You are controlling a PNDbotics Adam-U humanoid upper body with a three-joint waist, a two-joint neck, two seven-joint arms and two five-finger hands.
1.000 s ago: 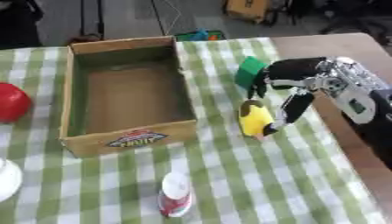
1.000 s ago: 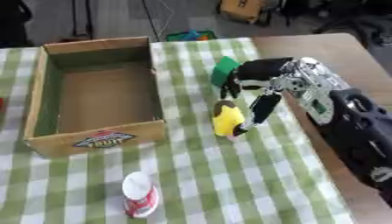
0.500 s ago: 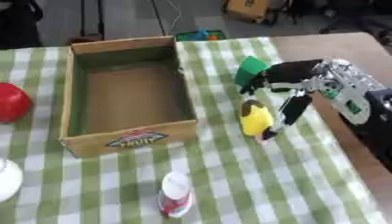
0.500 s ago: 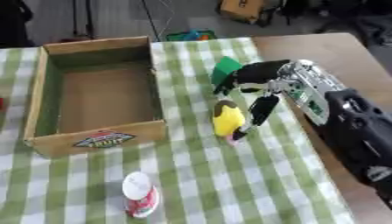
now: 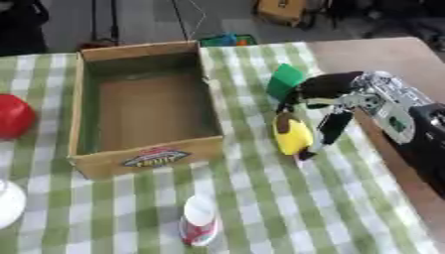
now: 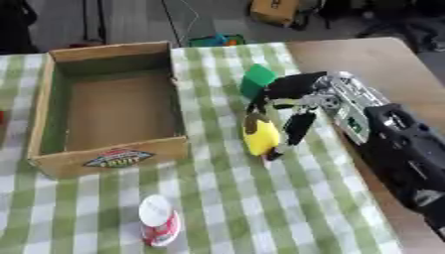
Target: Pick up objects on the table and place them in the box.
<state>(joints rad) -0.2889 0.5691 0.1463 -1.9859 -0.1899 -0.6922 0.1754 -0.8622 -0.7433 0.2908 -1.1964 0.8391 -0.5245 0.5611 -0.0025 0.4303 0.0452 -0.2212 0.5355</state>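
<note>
A yellow, rounded object [image 5: 291,135] lies on the green checked cloth, just right of the open cardboard box [image 5: 146,158]. My right hand [image 5: 347,96] comes in from the right and is curled round it: the fingers reach its upper end and the thumb is at its lower right. A green block [image 5: 285,79] stands right behind the hand, partly hidden by it. Nothing lies inside the box. My left hand shows in neither view.
A red ball [image 5: 13,116] sits at the left edge and a white round thing [image 5: 7,203] at the lower left. A white and red bottle [image 5: 198,225] lies in front of the box. Bare brown table [image 5: 382,54] runs along the right.
The right hand has settled slightly lower around the yellow object, its fingers closer to it. The yellow object has stayed where it was.
</note>
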